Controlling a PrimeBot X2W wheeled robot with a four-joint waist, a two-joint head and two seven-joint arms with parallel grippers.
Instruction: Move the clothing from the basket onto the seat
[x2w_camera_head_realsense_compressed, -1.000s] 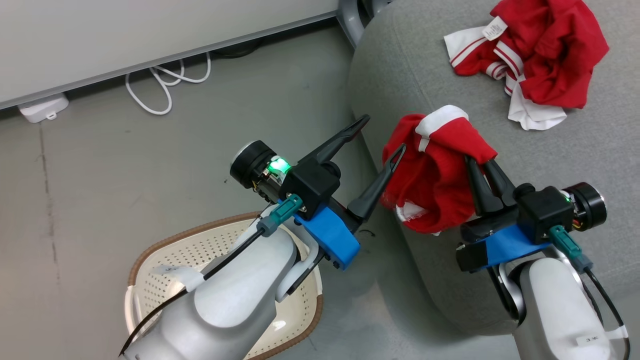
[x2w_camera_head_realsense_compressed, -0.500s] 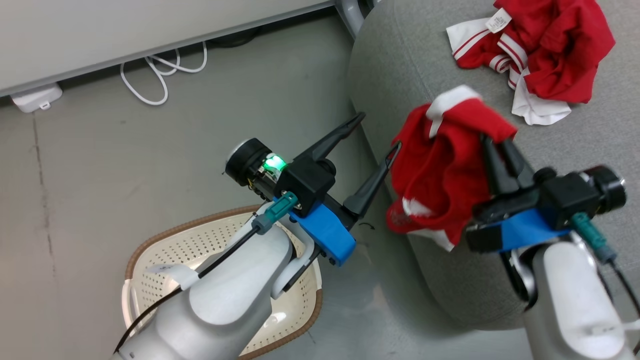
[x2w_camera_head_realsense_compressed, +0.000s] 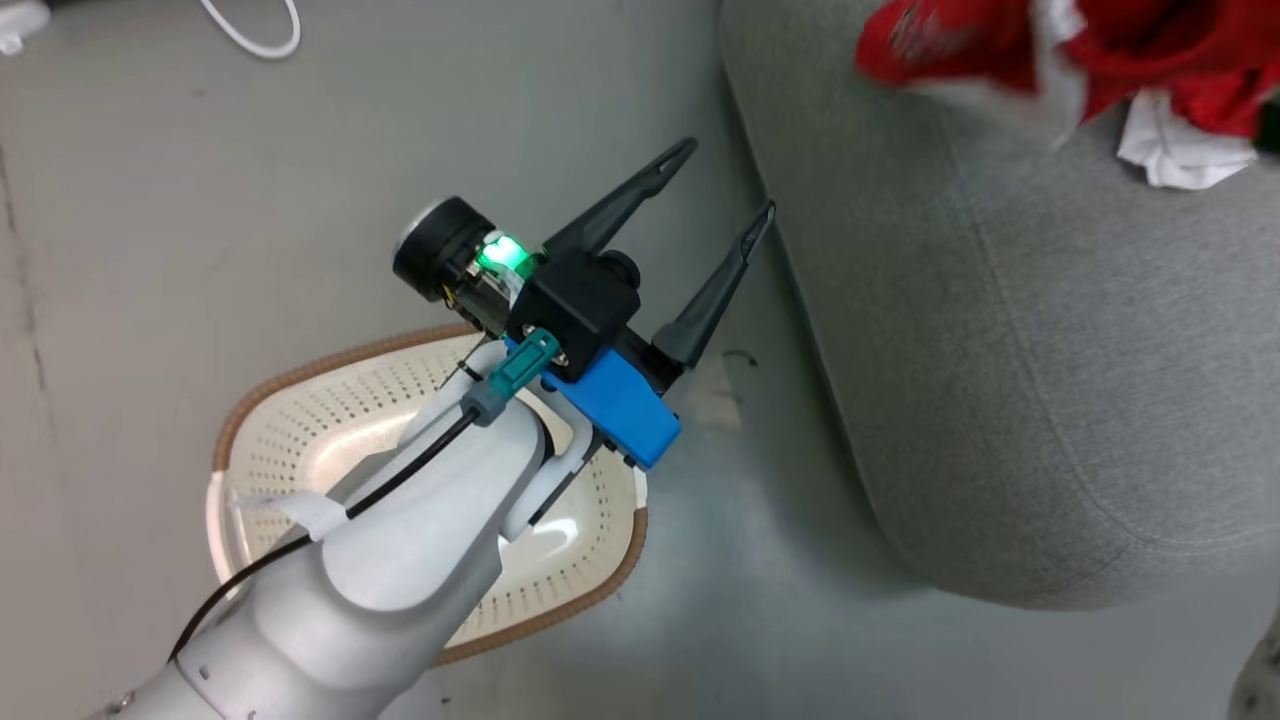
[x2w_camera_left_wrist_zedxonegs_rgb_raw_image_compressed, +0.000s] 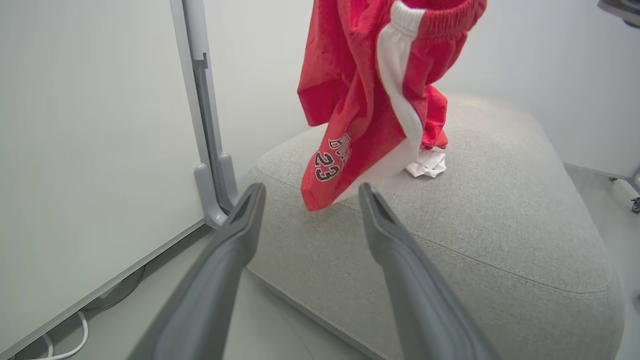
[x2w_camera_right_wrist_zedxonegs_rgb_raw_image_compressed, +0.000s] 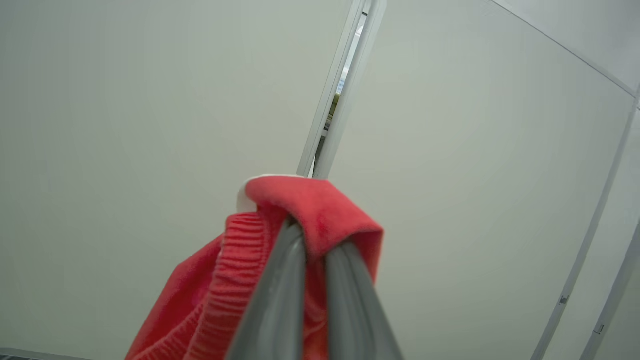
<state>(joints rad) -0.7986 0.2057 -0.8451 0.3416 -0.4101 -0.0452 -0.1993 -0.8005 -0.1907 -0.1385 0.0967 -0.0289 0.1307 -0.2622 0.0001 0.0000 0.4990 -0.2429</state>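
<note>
Hanging from the right pincer (x2w_camera_right_wrist_zedxonegs_rgb_raw_image_compressed: 315, 240), one red garment (x2w_camera_left_wrist_zedxonegs_rgb_raw_image_compressed: 370, 100) had its long axis vertical. Its ribbed waistband sat uppermost, folded over that pincer's two fingertips, which were clamped together on the cloth. Its hem, printed with a black 23, pointed straight down. A white stripe ran lengthwise down one side. The lower corner hung ahead of the left pincer (x2w_camera_left_wrist_zedxonegs_rgb_raw_image_compressed: 311, 192), between the lines of its two fingers in that wrist's view and low over the seat (x2w_camera_left_wrist_zedxonegs_rgb_raw_image_compressed: 475, 225). Whether it touched the cushion could not be told.

A second garment (x2w_camera_head_realsense_compressed: 1175, 150), red with white, lay crumpled on the seat farther ahead of the left pincer, beyond the hanging one. That made two garments: one held and one lying.

The left pincer was spread wide with nothing between its fingers. It was poised over the floor (x2w_camera_head_realsense_compressed: 150, 250), with the seat's rounded edge just off its right finger. The single basket (x2w_camera_head_realsense_compressed: 300, 375) sat back under its forearm, on the floor.

Counted, there were one seat, one basket and two pincers.
</note>
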